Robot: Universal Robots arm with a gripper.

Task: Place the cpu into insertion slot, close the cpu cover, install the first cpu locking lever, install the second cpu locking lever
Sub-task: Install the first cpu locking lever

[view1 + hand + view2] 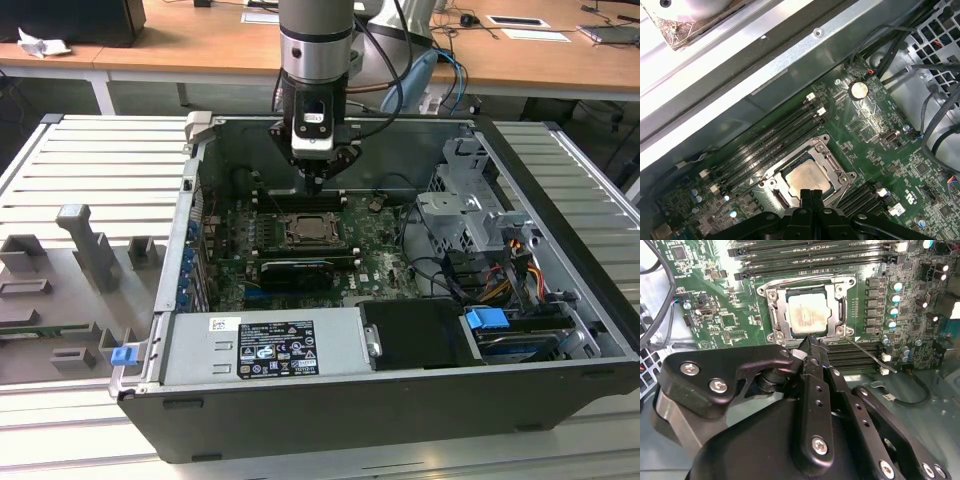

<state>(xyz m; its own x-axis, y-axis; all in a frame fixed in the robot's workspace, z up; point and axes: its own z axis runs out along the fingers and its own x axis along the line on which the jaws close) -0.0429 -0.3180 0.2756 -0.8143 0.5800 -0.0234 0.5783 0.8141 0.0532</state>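
Pincer (315, 183) closed, its two black fingertips pressed together with nothing between them, hangs from the arm (316, 40) inside the open computer case (560, 250), poised over the motherboard close to the socket. In both wrist views its tips (811, 340) (810, 192) overlap one edge of the socket frame. Whether they touch the metal I cannot tell.

The cpu (317, 232) lies flat in the insertion slot (832, 315), its dull silver-beige face (807, 312) (807, 177) showing through the window of the cpu cover (779, 315). The cover lies down flat around the chip, its silver frame (835, 162) bordering all four sides. In the second wrist view a thin metal locking lever (867, 354) runs slantwise out from one corner of the socket and crosses the long black memory slots (860, 357) beside it. More memory slots (300, 200) lie on the far side of the socket in the exterior view.

The case rests on its side on a ribbed grey bench (100, 170). A silver power supply (260, 345) fills the near edge of the case, and a grey drive cage (465, 215) with bundled cables stands toward the exterior view's right.
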